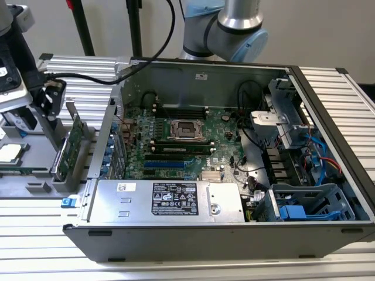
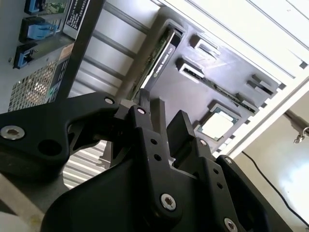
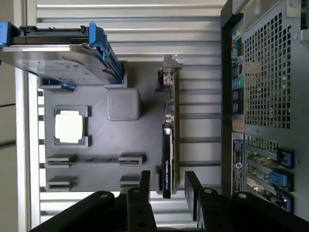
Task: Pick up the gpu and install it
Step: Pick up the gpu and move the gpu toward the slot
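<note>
Ribbed metal desk [image 1: 35, 246] carries an open case [image 1: 205, 240]; just beside it, on the exterior view's left, sits a grey tray [image 3: 101, 140]; gpu [image 3: 167, 154] stands on edge in a slot of that tray, not yet lifted; I see my end effector [image 3: 168, 180] over the card's end, fingers [image 3: 194, 191] spread wide to either side, gripping nothing; a chip [image 3: 71, 126] and hard drive [image 3: 58, 58] share the tray.
</note>
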Motion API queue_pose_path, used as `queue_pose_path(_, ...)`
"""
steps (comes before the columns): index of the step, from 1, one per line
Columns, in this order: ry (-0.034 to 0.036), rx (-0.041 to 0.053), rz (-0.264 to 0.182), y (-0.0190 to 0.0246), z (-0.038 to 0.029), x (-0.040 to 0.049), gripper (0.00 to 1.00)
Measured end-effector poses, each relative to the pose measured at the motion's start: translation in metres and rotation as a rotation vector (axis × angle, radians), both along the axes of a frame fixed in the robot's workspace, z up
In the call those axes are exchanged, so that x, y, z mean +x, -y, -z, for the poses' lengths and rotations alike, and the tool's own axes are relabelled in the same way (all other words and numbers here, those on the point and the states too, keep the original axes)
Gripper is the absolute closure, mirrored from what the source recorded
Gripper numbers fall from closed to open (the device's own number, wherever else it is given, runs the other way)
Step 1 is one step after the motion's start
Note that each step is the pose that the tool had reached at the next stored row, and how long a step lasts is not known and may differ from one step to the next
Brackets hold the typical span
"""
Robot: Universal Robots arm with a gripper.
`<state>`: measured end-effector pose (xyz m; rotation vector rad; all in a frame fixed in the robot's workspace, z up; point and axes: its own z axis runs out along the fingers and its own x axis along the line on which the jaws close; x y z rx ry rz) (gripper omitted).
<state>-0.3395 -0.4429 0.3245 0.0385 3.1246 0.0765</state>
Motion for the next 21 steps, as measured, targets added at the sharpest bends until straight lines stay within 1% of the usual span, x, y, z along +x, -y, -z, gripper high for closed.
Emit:
queue_pose_path(5,-0.0008,0.0000,0.000,0.0050,0.0029,0.0000,0.00)
queue_pose_path(9,-0.0016,0.0000,0.000,0.0077,0.0056,0.0000,0.00)
queue_pose_path(15,-0.0017,-0.0001,0.001,0.0096,0.0101,0.0000,0.00)
queue_pose_path(21,-0.0023,0.0000,0.001,0.0102,0.0150,0.0002,0.00)
